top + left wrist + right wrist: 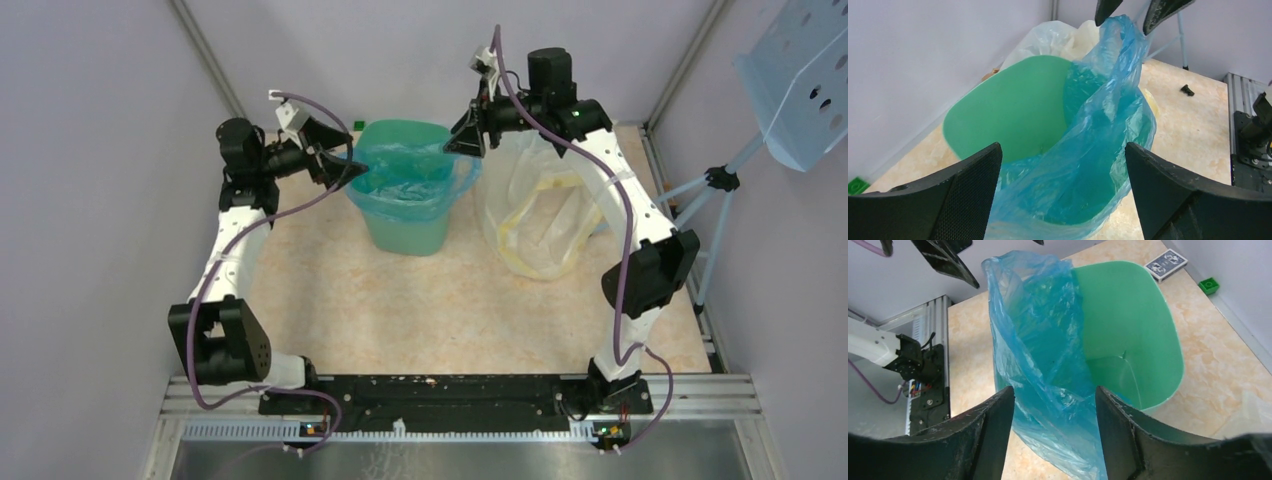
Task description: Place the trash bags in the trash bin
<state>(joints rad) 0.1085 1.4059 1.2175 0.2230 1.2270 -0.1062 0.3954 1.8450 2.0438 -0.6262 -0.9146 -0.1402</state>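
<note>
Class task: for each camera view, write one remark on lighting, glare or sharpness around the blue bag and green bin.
Top view: soft even light, barely any shadow beside the bin. Left wrist view: the blue bag shows pale sheen on its folds, with green showing through. Right wrist view: its crinkles look sharp, without motion blur.

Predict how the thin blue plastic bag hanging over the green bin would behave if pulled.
The thin, crinkly, translucent blue plastic bag is probably floppy: it sags in folds over the rim of the mint-green plastic bin. Likely very light, it may bunch when pulled. Its glossy film could slip.
</note>
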